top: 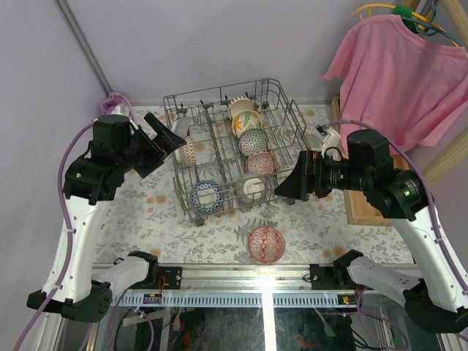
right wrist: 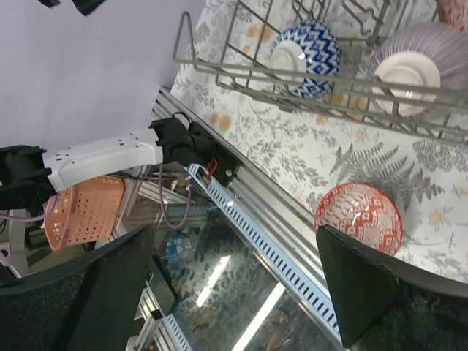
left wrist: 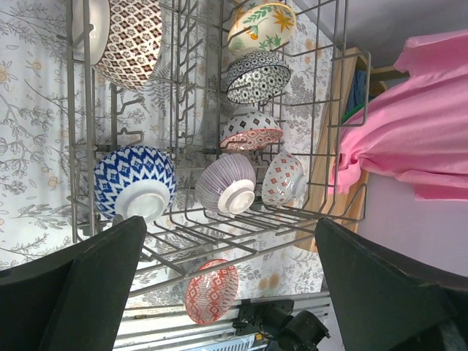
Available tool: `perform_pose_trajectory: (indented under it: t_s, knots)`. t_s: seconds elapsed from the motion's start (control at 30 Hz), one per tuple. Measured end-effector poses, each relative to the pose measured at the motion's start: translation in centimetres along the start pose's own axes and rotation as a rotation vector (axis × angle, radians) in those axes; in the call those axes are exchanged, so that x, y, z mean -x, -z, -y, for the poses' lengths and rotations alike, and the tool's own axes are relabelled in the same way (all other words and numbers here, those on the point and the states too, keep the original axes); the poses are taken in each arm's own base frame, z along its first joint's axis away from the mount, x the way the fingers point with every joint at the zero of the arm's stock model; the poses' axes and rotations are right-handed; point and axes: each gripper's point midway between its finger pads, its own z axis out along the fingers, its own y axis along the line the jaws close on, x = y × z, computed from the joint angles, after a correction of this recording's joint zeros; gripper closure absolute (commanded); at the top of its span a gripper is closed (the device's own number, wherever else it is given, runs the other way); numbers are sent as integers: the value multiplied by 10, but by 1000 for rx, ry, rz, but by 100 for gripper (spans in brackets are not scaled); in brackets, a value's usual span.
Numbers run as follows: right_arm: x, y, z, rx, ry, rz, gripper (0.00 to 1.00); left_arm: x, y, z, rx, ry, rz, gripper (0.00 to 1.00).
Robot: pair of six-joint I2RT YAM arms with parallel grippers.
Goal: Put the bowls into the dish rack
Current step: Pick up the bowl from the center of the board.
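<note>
The dish rack (top: 219, 157) is sitting in the middle of the flowery table (top: 146, 212), and most of the bowls are standing on their sides inside it. A blue zigzag bowl (top: 207, 195) and a stripy bowl (top: 252, 189) are leaning at the near end. Behind the stripy one, a pink-red bowl (top: 262, 163), a dark patterned bowl (top: 253, 141) and a flower bowl (top: 246, 121) are lining up in a row toward the far end. One red bowl (top: 266, 243) is lying on the table by itself, just outside the near side of the rack. The left gripper (top: 167, 145) is hanging by the left side of the rack with its two fingers spread wide and nothing between them. The right gripper (top: 289, 179) is hanging beside the right side of the rack, also spread wide and holding nothing.
</note>
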Motion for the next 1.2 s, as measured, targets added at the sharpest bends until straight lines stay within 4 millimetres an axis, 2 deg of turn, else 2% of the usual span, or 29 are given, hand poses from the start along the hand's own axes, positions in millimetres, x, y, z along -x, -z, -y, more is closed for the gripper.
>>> perform_pose_trajectory:
  t_s: [0.27,0.63,0.83,1.0,1.2]
  knots:
    - [-17,-3,24,-112,-68,-68,0,-5,2,1,-9,43,-13,0]
    - [-36,-1,43,-187,-127,-90,1,-11,4,-2,-12,74,-25,0]
    - [-63,-9,66,-222,-112,-184,0,-12,-2,-2,-5,79,-41,0]
    - [-97,-12,92,-262,-114,-254,2,-12,-4,-2,-1,80,-48,0]
    - [-120,-8,105,-272,-106,-269,8,-16,-4,-4,-1,80,-56,0]
